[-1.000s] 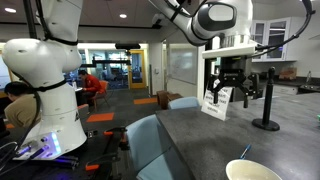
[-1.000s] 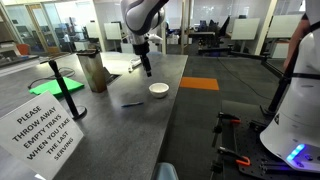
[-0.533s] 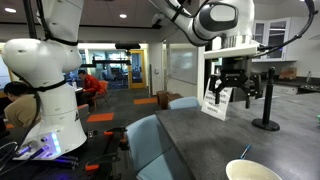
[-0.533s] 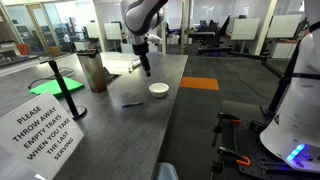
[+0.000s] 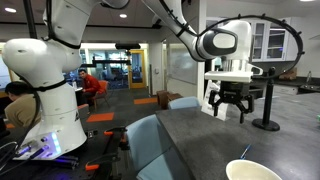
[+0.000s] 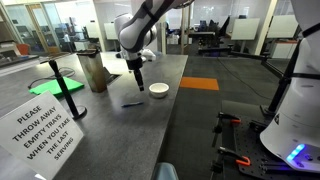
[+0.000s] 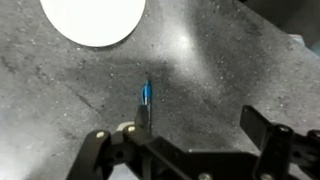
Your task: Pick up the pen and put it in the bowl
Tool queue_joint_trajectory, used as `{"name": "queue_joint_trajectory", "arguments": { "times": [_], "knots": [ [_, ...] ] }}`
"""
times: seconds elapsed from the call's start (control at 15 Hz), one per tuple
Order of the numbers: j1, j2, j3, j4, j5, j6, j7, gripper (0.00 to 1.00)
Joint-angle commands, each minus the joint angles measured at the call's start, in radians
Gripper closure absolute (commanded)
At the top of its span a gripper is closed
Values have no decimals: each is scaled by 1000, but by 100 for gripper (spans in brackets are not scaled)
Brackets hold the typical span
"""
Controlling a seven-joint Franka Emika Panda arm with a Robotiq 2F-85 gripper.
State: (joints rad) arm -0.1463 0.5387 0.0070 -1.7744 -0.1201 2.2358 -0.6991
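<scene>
I've got the fingers (image 7: pixel 264 140) wide open & empty over the grey speckled worktop (image 7: pixel 230 60), thin bright-blue pen (image 7: pixel 146 96) lying flat ahead, long axis square to the closing line but off-centre twd one finger, round cream-white bowl (image 7: pixel 92 20) beyond.

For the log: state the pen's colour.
The pen is bright blue with a dark end, clearest in the wrist view.

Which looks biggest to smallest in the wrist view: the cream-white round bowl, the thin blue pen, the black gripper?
1. Black gripper, though nearness to the camera inflates it.
2. Cream-white round bowl, cut off by the frame.
3. Thin blue pen.
</scene>
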Motion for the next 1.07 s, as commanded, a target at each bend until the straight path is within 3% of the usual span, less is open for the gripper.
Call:
{"name": "queue_joint_trajectory", "arguments": {
  "times": [0.0,0.27,1.0],
  "knots": [
    [-21,106,19,89,-9,68,-5,0],
    [-39,220,31,180,-16,135,-15,0],
    [-27,438,46,460,-22,65,16,0]
  ]
}}
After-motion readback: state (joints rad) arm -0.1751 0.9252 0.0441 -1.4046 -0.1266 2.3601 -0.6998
